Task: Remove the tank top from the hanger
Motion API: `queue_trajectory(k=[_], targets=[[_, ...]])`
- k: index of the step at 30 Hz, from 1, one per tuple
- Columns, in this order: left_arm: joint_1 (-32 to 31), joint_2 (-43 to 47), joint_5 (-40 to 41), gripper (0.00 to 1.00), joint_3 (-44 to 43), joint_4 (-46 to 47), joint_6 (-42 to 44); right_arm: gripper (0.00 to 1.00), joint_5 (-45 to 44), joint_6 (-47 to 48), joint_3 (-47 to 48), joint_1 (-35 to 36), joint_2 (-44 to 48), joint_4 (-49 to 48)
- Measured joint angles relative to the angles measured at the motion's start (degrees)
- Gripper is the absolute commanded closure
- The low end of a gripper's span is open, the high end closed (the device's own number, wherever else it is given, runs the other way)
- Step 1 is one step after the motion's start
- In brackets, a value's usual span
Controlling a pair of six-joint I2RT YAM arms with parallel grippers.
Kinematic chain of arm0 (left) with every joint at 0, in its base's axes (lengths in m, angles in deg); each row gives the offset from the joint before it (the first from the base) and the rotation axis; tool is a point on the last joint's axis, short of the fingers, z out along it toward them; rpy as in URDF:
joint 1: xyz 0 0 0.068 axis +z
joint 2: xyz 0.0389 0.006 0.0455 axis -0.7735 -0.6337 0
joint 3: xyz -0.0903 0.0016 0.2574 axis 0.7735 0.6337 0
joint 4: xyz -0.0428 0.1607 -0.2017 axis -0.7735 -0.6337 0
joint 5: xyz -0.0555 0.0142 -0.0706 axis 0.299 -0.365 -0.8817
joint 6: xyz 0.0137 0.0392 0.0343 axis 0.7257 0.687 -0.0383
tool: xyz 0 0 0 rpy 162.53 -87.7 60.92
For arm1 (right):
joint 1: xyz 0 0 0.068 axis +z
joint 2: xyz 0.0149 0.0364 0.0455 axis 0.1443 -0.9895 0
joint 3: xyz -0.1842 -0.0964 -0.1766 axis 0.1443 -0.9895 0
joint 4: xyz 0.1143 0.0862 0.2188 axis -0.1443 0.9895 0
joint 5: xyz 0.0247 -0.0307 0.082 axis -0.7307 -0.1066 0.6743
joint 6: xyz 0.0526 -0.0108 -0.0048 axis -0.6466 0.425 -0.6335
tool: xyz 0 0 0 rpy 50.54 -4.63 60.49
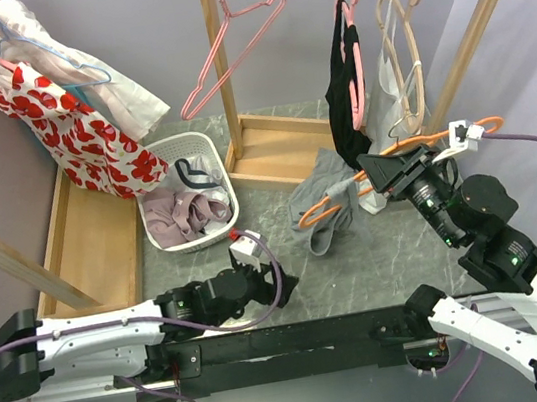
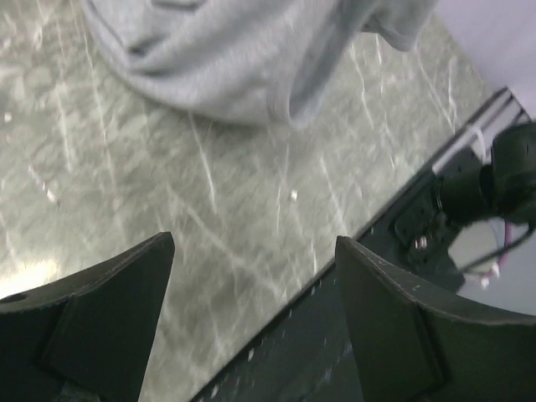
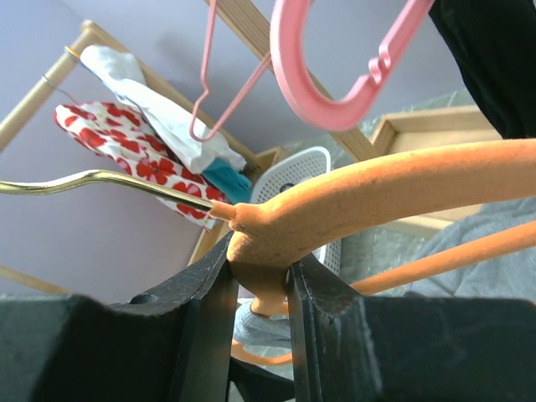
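Leaves the grey tank top hanging above the table, apparently looped over the orange hanger, pins that hanger's neck tight in the right gripper as an anchor, holds the left gripper wide apart and empty nearby, presumably ready to tug fabric free
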Motion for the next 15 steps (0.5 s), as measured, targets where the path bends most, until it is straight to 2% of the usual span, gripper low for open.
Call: queue_trajectory(k=[11,12,15], targets=[[-0.8,-22.5,13.5,0.02,-9.7,17.0,4.9,0.97,-0.2,-0.2,0.9,0.0,0.5,1.5],[-0.8,-24.1,14.4,0.02,-10.5,18.4,5.3,0.97,-0.2,-0.2,1.0,0.0,0.5,1.5],[-0.8,-27.5,15.7,0.12,-12.1,22.1,6.6,0.96,-0.1,-0.2,1.5,0.0,0.7,1.5]])
